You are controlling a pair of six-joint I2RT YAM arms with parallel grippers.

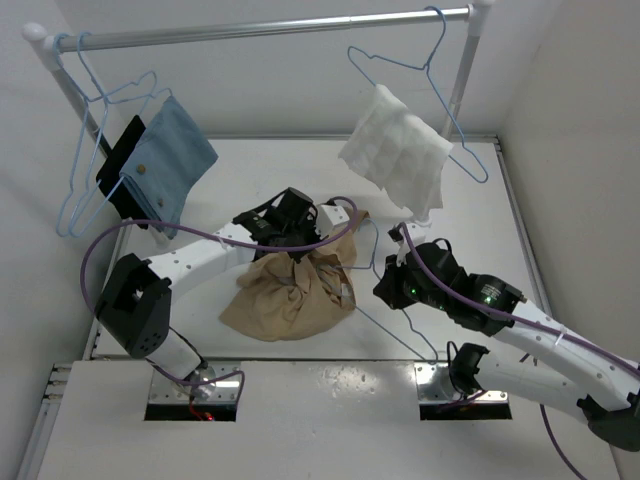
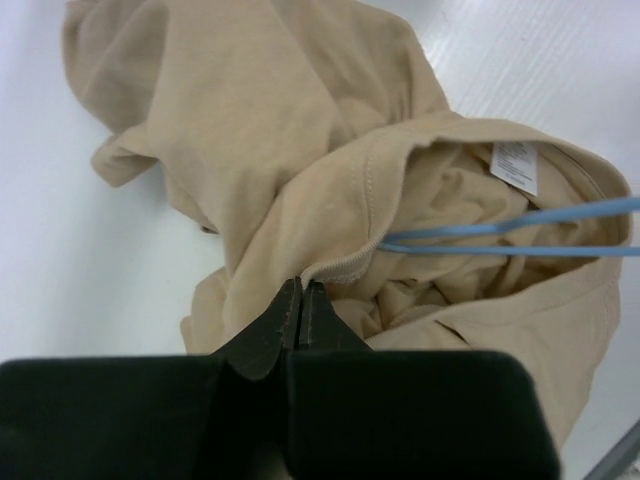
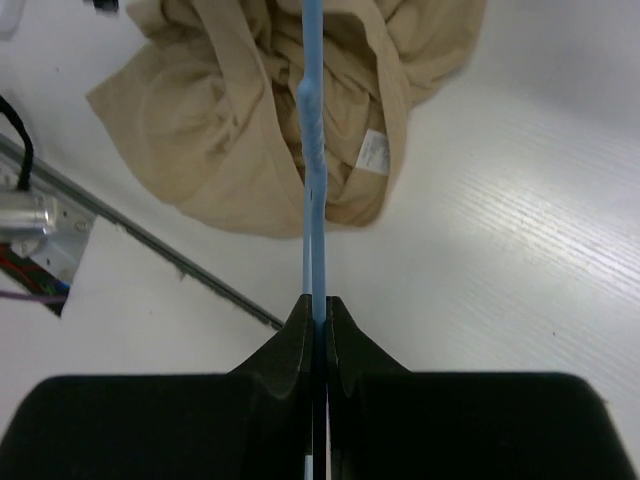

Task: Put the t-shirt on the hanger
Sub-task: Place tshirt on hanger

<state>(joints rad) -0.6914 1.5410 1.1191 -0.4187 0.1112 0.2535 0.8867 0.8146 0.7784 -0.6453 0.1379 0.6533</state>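
Note:
The tan t-shirt [image 1: 290,290] lies crumpled on the white table, its neck opening turned to the right. My left gripper [image 1: 297,254] reaches down onto its top. In the left wrist view the left gripper [image 2: 302,285] is shut on the ribbed collar edge of the t-shirt [image 2: 250,120]. The white label [image 2: 515,165] shows inside the collar. Two wires of the light-blue hanger [image 2: 510,222] run into the neck opening. My right gripper [image 3: 318,300] is shut on the hanger [image 3: 312,150], which points into the t-shirt [image 3: 210,130]. From above, the right gripper [image 1: 386,286] sits right of the shirt, with the hanger [image 1: 395,335] trailing toward the front edge.
A grey rail [image 1: 280,28] spans the back. A hanger draped with white cloth [image 1: 397,148] hangs at its right. Blue cloth [image 1: 172,160] and bare hangers [image 1: 85,185] hang at the left. The table's front edge and base hardware [image 3: 30,215] lie near the right gripper.

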